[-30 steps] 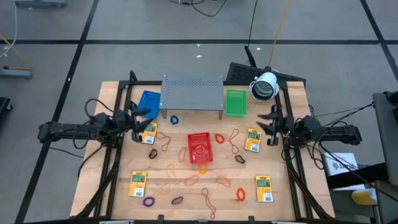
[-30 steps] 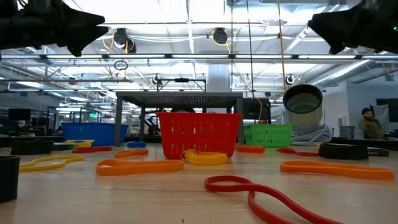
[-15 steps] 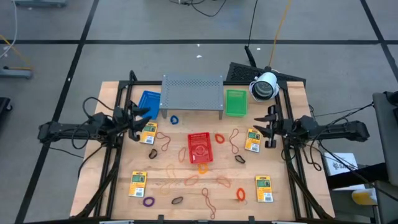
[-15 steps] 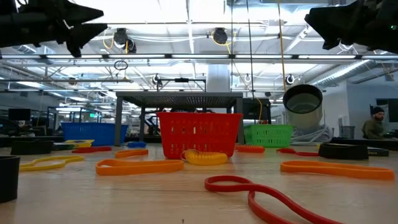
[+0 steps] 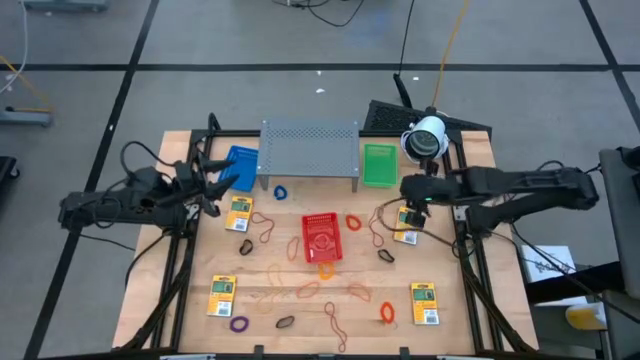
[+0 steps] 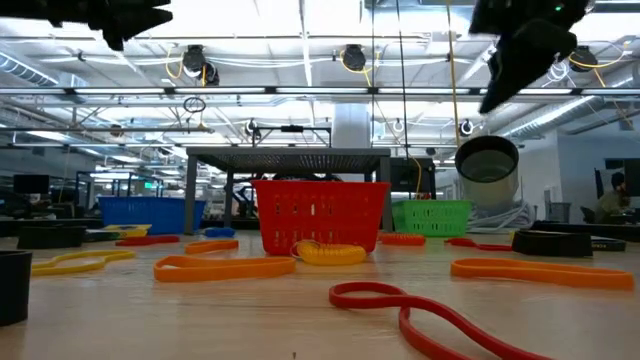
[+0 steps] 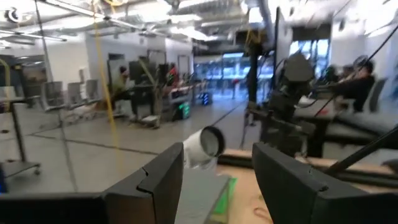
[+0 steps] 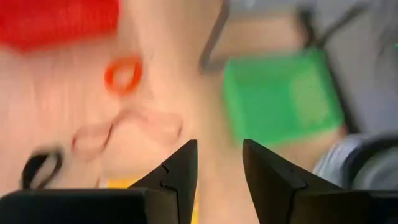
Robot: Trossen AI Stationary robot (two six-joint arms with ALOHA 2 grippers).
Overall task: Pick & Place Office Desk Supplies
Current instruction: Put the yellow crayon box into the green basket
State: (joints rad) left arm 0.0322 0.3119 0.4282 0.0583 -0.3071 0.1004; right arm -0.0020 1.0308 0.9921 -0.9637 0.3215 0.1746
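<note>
On the wooden counter (image 5: 460, 290) bands and packets lie scattered, so your right tool (image 5: 412, 207), parted and empty, hangs over the packet (image 5: 406, 225) to reach it, while your left tool (image 5: 208, 186) waits released near the blue basket (image 5: 240, 165).

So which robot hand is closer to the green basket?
Right. The right gripper hovers just beside the green basket; the left gripper is far across the table, by the blue basket.

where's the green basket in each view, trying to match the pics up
High view: green basket at the table's far side, just right of the grey rack.
Low view: right of the red basket, in the background.
Left wrist view: a green patch low in the picture, likely the basket.
Right wrist view: blurred green block.
Shared landmark in all but the left wrist view: the red basket, near the table's centre.
</note>
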